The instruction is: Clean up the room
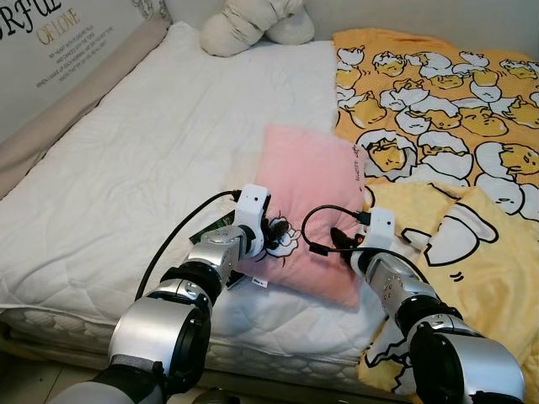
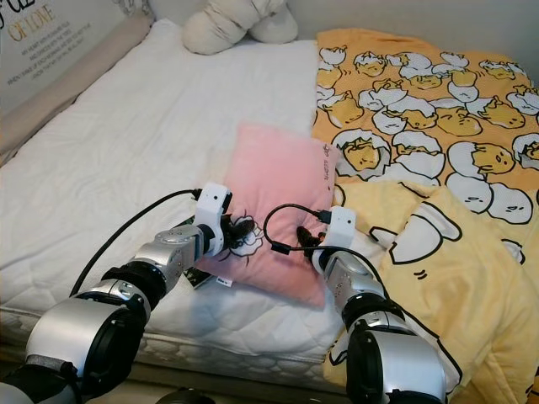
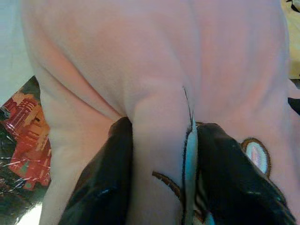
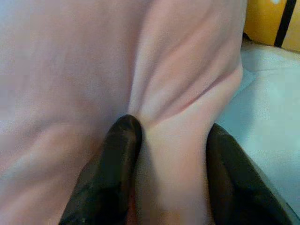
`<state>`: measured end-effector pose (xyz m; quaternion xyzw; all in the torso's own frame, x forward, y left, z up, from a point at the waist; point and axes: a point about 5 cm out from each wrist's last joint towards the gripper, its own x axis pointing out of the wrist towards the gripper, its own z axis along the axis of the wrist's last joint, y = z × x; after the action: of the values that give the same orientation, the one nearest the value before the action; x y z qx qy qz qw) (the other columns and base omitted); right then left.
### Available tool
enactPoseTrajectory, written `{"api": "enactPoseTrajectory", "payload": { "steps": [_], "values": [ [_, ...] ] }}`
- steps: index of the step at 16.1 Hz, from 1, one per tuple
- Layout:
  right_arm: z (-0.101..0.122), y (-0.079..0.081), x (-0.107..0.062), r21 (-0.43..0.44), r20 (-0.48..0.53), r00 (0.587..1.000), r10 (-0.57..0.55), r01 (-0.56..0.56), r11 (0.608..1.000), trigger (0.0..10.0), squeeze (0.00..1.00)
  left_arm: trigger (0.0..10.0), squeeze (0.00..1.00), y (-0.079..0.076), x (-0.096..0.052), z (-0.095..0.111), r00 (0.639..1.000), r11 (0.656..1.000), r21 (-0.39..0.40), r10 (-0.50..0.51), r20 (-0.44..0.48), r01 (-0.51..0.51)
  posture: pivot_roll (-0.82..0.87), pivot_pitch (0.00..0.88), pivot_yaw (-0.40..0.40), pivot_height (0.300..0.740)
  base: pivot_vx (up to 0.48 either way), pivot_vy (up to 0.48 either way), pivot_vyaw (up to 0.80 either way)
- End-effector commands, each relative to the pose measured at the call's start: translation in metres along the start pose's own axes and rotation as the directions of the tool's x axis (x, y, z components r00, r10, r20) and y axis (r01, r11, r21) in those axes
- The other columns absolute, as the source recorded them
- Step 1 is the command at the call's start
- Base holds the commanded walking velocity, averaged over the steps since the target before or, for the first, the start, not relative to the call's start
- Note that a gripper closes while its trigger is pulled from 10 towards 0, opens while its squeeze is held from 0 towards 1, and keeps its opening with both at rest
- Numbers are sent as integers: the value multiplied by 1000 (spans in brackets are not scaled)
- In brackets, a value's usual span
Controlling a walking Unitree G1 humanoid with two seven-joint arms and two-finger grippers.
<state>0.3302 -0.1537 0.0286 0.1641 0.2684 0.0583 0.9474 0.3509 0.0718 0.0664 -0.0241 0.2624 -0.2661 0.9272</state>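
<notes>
Together, two hands pinch one pink pillow (image 1: 307, 194).

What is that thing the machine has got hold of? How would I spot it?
Look at the bed's white mattress, beside the yellow egg-print blanket. Near its front edge lies a pink pillow, pinched by the left gripper and right gripper; it is the one pink item.

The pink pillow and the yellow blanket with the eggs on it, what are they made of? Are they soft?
The pink pillow looks like soft plush fabric, matte and slightly fuzzy: it bunches into folds where the left gripper and right gripper pinch it. The yellow blanket seems a thin printed cloth, smooth and matte, lying in loose wrinkles.
</notes>
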Motion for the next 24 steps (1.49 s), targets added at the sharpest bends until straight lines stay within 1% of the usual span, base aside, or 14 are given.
{"api": "enactPoseTrajectory", "payload": {
  "steps": [1,4,6,7,8,9,11,13,15,17,19,20,21,24],
  "values": [
    [4,4,2,-25,-7,1000,0,0,1000,0,0,0,0,-4,1,-10,999,1000,10,-11,-35,12,29,0,9,740,0,0,0],
    [7,5,3,-2,-5,1000,-4,4,1000,0,0,0,0,-2,0,-10,999,1000,23,9,-33,-9,34,0,9,740,0,0,0],
    [5,4,3,61,-19,1000,-11,12,998,0,0,0,0,-1,0,-9,999,999,37,13,-35,-11,38,0,9,740,0,0,0],
    [4,3,2,140,-21,1000,-14,17,990,0,0,0,0,-2,1,-9,999,999,43,8,-35,-6,43,0,7,740,0,0,0],
    [0,1,2,66,-45,999,-14,17,998,0,0,0,0,-3,1,-8,1000,999,-32,14,-22,-15,42,0,9,740,0,0,0],
    [-1,1,1,44,-50,999,-10,12,999,0,0,0,0,-3,1,-8,1000,998,-59,13,-14,-14,39,0,9,740,0,0,0],
    [-2,1,1,31,-54,998,-13,15,999,0,0,0,0,-3,1,-6,1000,998,-68,14,10,-13,37,0,10,740,0,0,0],
    [1,2,2,42,-43,999,-7,9,999,0,0,0,0,0,0,-4,1000,998,-61,18,24,-16,41,0,11,740,0,0,0],
    [-3,0,1,95,-61,998,-11,17,995,0,0,0,0,-1,0,-9,1000,999,-43,9,5,-9,42,0,7,740,0,0,0],
    [-4,0,1,80,-61,998,-12,17,997,0,0,0,0,-5,2,-8,1000,999,-35,11,8,-10,38,0,8,740,0,0,0],
    [-1,-2,1,74,-51,998,-29,33,997,0,0,0,0,-2,2,0,998,999,-14,53,42,-53,38,0,11,740,0,0,0],
    [-7,-10,-2,66,-72,996,-61,66,996,0,0,0,0,-1,1,3,995,997,-53,68,68,-64,42,0,11,740,0,0,0],
    [-8,-13,-3,65,-78,994,-76,81,995,0,0,0,0,-1,2,3,995,996,-59,68,72,-64,42,0,11,740,0,0,0],
    [16,-11,-1,38,16,998,-62,61,997,0,0,0,0,-1,2,15,990,997,-19,71,119,-70,43,0,5,740,0,0,0]
  ]
}}
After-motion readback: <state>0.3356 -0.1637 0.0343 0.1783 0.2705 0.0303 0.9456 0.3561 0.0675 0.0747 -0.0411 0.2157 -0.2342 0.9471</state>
